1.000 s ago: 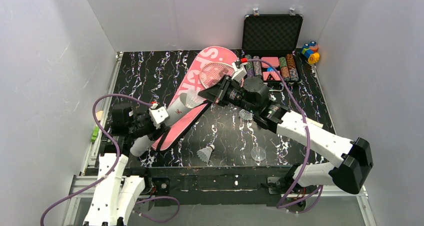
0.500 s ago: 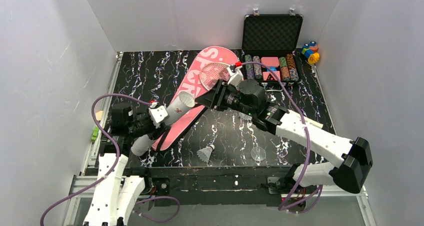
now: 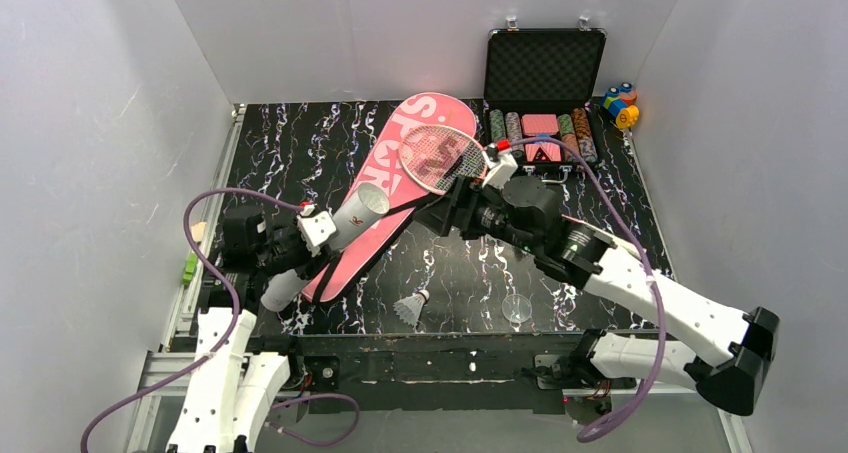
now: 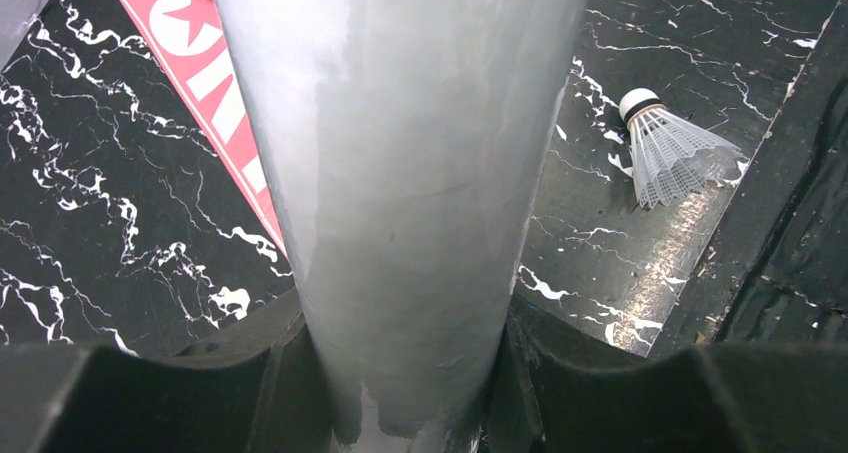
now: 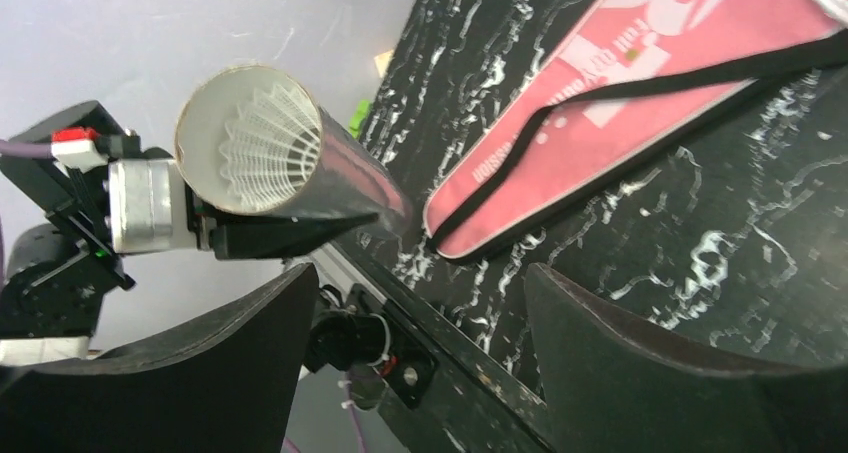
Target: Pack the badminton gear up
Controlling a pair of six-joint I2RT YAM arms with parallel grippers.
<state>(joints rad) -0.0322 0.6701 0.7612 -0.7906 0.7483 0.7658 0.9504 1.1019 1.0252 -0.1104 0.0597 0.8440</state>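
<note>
left end effector [image 3: 318,238] clenches the white tube [image 3: 355,213], tilted so its open mouth faces the right end effector [image 5: 415,293], whose jaws are spread and empty. one shuttlecock [image 5: 262,145] sits inside the tube; a second shuttlecock [image 3: 411,308] lies loose near the worktop [image 3: 300,143] front edge.

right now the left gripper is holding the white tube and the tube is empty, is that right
Not quite. The left gripper does hold the white tube, but the tube is not empty. The right wrist view looks into its open mouth and shows a white feather shuttlecock inside.
</note>
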